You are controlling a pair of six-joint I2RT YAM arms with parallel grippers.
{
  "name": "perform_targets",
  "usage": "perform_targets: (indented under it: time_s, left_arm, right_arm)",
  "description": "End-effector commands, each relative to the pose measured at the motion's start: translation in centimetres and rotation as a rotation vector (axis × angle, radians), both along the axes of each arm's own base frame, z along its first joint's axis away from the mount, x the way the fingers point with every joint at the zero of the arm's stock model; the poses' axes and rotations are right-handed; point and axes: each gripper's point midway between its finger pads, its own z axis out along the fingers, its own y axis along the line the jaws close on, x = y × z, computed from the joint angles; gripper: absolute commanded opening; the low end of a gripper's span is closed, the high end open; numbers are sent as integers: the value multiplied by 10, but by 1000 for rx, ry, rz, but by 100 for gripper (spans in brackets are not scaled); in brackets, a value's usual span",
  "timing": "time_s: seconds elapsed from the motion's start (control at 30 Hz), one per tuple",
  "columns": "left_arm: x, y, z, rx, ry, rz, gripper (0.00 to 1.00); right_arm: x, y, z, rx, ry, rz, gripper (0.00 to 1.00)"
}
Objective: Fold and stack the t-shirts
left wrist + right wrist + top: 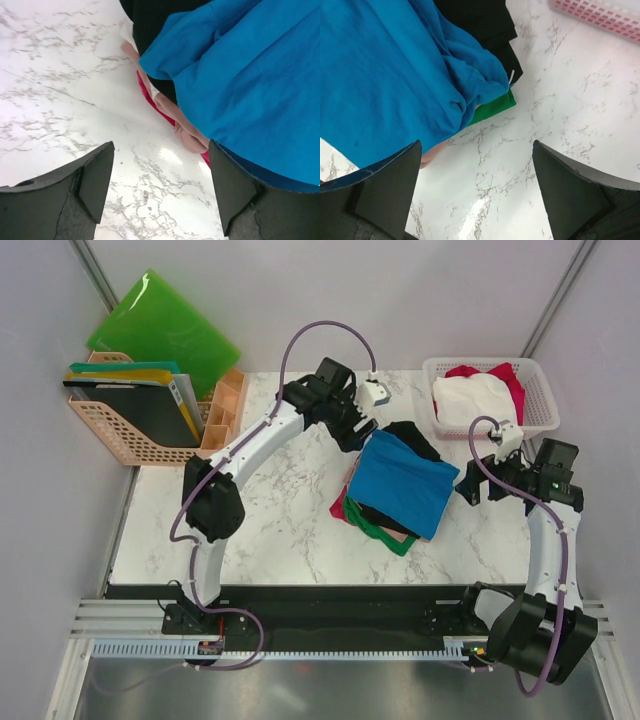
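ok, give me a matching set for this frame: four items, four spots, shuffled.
1. blue t-shirt
2. white t-shirt
3. green folder
4. black t-shirt

A. in the basket
B. behind the peach rack
C. peeking out from under the blue one
D. top of the stack

Pairs: 1-D, 2-A, 3-B, 4-C.

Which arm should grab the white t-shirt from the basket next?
Probably the right: its open end effector sits beside the basket holding the white t-shirt; the left end effector is beyond the blue t-shirt.
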Motion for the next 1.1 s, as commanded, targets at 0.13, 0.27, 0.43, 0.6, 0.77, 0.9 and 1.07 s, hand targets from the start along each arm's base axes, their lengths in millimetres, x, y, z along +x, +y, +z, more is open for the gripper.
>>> perform_targets:
  time_s: [0.13,0.27,0.43,0.6,0.77,0.9,1.07]
  left_arm:
    - [-6,24,28,19,-130,14,85]
    - [-6,48,61,-5,-268,115,86]
    - [4,122,97,87,-494,361,100]
    - [-11,188,93,56,-443,511,100]
    - [-31,236,96,40,-446,580,100]
    - [-47,258,82,62,-435,595,100]
    - [-55,272,75,81,-432,612,100]
  right_arm:
    - [-16,18,43,36,-46,63,98]
    - [-31,38,54,132,29,141,93]
    - [-37,60,73,187,70,244,98]
    - [-34,127,98,248,173,386,98]
    - [-2,158,65,315,344,445,98]
    - [37,157,55,300,324,385,98]
    - [69,153,33,268,352,322,98]
